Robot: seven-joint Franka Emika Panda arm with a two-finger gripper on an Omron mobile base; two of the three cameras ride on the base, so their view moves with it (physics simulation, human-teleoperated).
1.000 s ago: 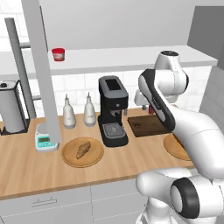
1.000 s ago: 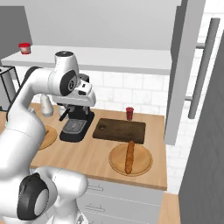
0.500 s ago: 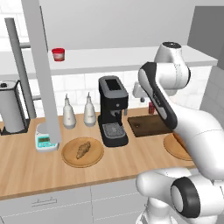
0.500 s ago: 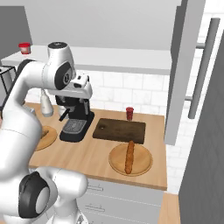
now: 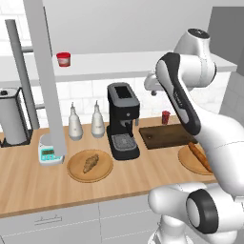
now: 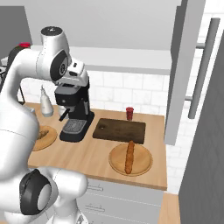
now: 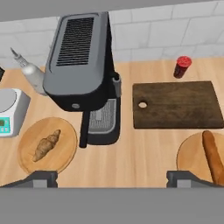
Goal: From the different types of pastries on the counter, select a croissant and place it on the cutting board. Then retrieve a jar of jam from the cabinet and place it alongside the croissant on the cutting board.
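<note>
No text, label, brand or number can be read anywhere. The small scale (image 5: 49, 153) on the tabletop has a green display, but its marks are too small to make out. The coffee machine (image 7: 83, 65) carries no legible name.

Two plates (image 7: 26, 153), two bottles (image 5: 75, 125)

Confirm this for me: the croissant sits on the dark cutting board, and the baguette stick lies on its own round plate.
Not quite. The croissant sits on a round light-wood plate left of the coffee machine, as the hand view shows; the cutting board is bare. The baguette stick does lie on its own round plate.
</note>
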